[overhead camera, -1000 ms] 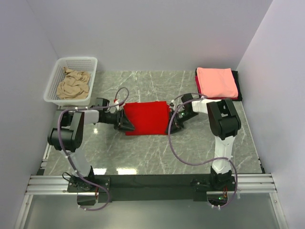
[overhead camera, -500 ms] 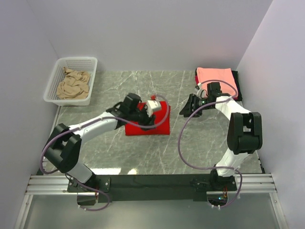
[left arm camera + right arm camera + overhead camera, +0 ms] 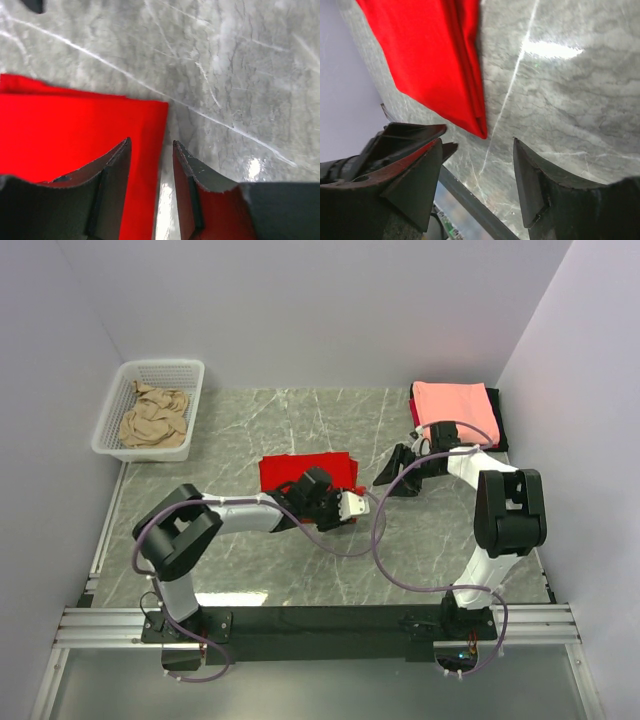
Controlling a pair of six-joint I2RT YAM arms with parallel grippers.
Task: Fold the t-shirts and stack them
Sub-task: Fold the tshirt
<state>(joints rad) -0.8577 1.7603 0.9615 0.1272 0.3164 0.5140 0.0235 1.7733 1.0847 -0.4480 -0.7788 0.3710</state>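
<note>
Grey marble table (image 3: 300, 420), pale walls (image 3: 300, 310); left claw (image 3: 151, 145) and right claw (image 3: 477, 142) both spread apart.

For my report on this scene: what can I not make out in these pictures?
Top view: the left arm covers the near edge of the red t-shirt.
Top view: the salmon-pink shirt hides the shirts beneath; count unclear.
Left wrist view: the frame edge cuts off the red t-shirt.

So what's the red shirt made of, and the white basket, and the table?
The red shirt looks like soft matte cloth: it lies in flat folded layers. The white basket seems plastic, with stiff, even mesh walls. The table looks like polished grey marble or a marble-look sheet: pale veins and shiny glare.
</note>
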